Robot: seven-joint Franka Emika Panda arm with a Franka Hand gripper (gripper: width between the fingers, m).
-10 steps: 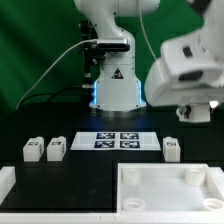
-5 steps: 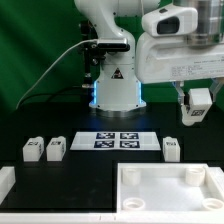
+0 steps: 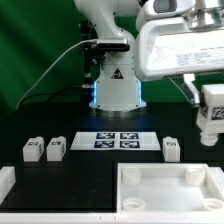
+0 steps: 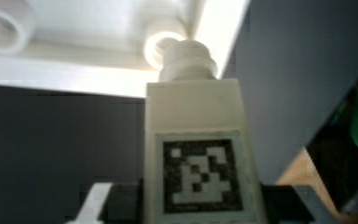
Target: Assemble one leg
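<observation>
Tabletop (image 3: 100, 172): three legs (image 3: 33, 149) (image 3: 55, 149) (image 3: 171, 148); pincer (image 3: 210, 106): fourth leg (image 4: 197, 130).

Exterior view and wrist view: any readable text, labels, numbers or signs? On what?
No words or numbers readable.
Arm base: triangular sign, content too small to read.
Marker board: four square tags, patterns only.
Held leg: square tag, blurred pattern, no letters.
Loose legs: tags too small to read.

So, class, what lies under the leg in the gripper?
The white tray-like piece and black table lie beneath the leg; the leg itself hides the spot directly below.
</observation>
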